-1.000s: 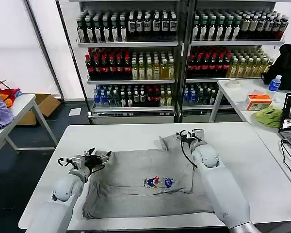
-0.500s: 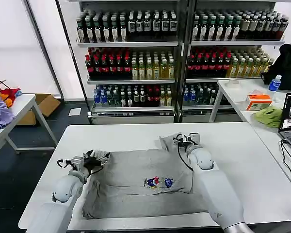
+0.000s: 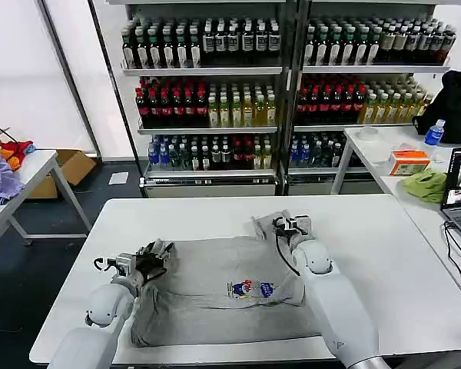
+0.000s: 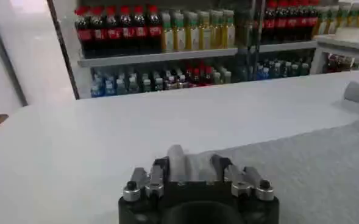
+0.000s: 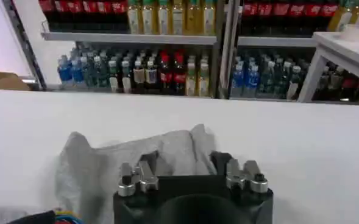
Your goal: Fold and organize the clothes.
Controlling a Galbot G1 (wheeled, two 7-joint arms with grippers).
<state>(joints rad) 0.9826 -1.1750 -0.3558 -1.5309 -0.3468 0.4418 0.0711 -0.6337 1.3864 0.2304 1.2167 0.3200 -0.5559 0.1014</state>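
Grey, soft fabric is spread across the white counter (image 3: 384, 231) — a short-sleeved shirt (image 3: 215, 288) lying flat with its small multicoloured chest print (image 3: 252, 289) facing up. From where I stand it looks barely begun: the body is still laid out wide, nothing is stacked, and no neat folded rectangle has formed. Only a hem corner and one sleeve are being dealt with, so I would judge this an early fold, with the body folds and the tidying away all left to do.

At the robot's left edge of the shirt, the left hand (image 3: 150, 257) sits low on the counter; in its wrist view a tuft of grey cloth stands up between its fingers (image 4: 158, 173), so it appears closed on the hem corner. Up at the far shoulder, the right hand (image 3: 290, 225) is down on the bunched right sleeve (image 5: 106, 158), cloth gathered against its fingers (image 5: 144, 171) — pinching it, as far as I can tell.

As for writing, the chest print is too small to read, and the bottles on the shelves (image 3: 207, 69) behind show coloured labels but no legible brand.
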